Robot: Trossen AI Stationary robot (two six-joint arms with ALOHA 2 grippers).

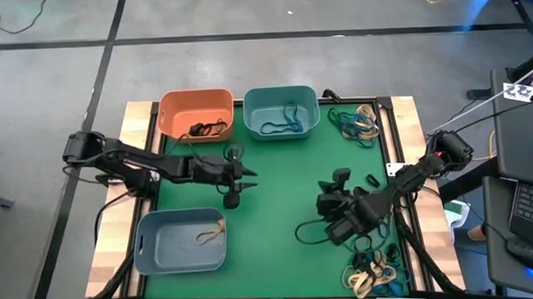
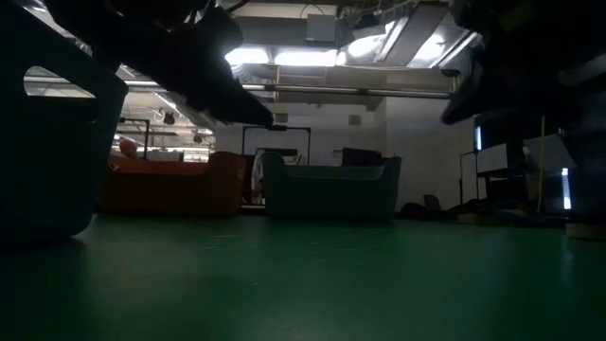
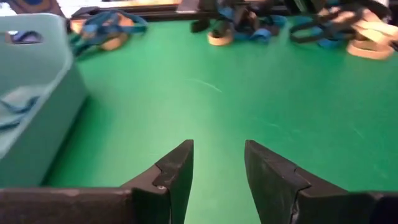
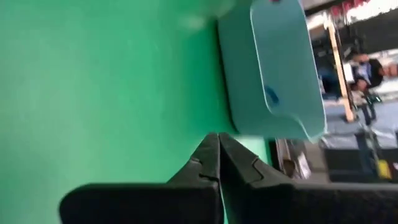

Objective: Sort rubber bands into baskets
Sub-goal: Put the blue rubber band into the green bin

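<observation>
Rubber bands lay heaped at the mat's right corners; some already sat in the baskets. Left gripper hung parted, empty. Right gripper was pinched closed, seemingly on nothing. Light, limp loops; probably best pinched by one strand.

We note a grey floor with dark seams around the table, bright ceiling lights beyond, a white wall, and a laptop alongside.
</observation>
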